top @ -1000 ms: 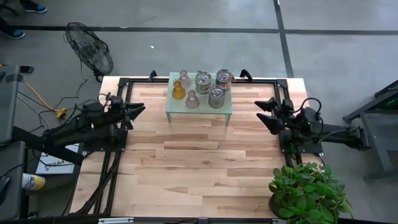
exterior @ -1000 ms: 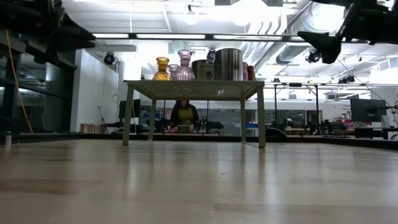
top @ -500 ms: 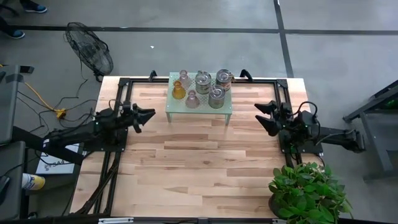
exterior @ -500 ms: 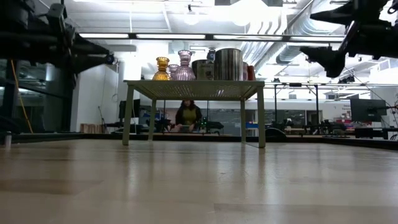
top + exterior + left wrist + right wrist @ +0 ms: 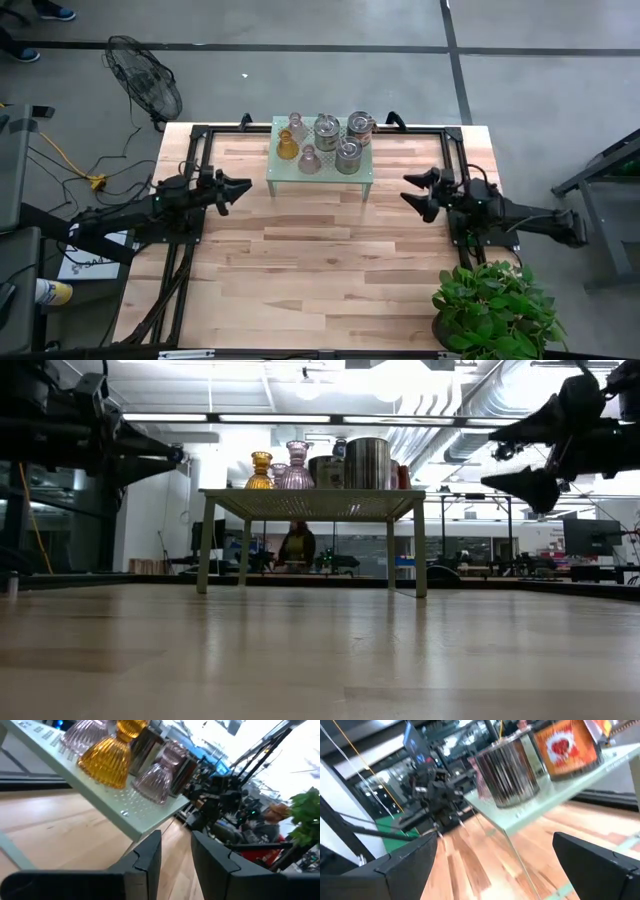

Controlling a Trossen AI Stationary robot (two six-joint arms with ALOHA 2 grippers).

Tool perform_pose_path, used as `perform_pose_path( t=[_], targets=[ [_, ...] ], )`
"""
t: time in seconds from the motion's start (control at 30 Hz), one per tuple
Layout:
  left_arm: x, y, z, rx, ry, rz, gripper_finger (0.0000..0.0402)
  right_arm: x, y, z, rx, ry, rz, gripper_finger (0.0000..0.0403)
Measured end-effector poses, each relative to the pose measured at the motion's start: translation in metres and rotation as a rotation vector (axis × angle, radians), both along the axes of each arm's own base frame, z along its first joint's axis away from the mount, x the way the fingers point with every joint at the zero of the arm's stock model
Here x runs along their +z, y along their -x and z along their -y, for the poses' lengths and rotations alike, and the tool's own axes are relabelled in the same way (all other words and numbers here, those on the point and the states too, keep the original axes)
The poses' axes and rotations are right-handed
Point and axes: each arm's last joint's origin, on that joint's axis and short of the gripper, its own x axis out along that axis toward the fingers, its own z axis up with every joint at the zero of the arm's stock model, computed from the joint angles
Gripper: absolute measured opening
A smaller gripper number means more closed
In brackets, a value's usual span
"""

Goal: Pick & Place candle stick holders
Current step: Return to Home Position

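On the green stand (image 5: 366, 173) at the desk's (image 5: 300, 260) far side sit the candle stick holders (image 5: 322, 143): light, slippery, fragile glass; I'd pinch their waists. Left gripper (image 5: 240, 186) narrowly apart, right gripper (image 5: 410, 191) wide apart.

amber ribbed holder (image 5: 107, 762), pale green perforated stand (image 5: 140, 817)

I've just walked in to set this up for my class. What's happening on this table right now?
Nothing is being handled at this moment. All three candle stick holders stand on top of the pale green stand at the far side of the table: an amber one and two pale glass ones, beside three metal cans. The left pincer and the right pincer hang over the wood on either side of the stand, both empty and pointing inward.
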Motion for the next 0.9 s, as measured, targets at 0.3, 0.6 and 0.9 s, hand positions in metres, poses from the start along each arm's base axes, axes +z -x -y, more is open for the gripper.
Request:
perform_pose_path(
  t=[0.3,0.6,0.9],
  targets=[
    [0.0006,-0.0005,0.0018,-0.063,-0.089,-0.024,0.0104,-0.007,0.0009,0.0039,-0.016,0.02,-0.082,0.0392],
    [-0.0017,-0.0013,0.005,-0.169,-0.306,-0.097,0.0104,-0.0087,0.0023,0.0085,-0.017,0.07,-0.117,0.0391],
    [-0.0022,-0.0011,0.0039,-0.133,-0.304,-0.108,0.0104,-0.0091,0.0023,0.0085,-0.015,0.105,-0.132,0.0392]
  ],
)
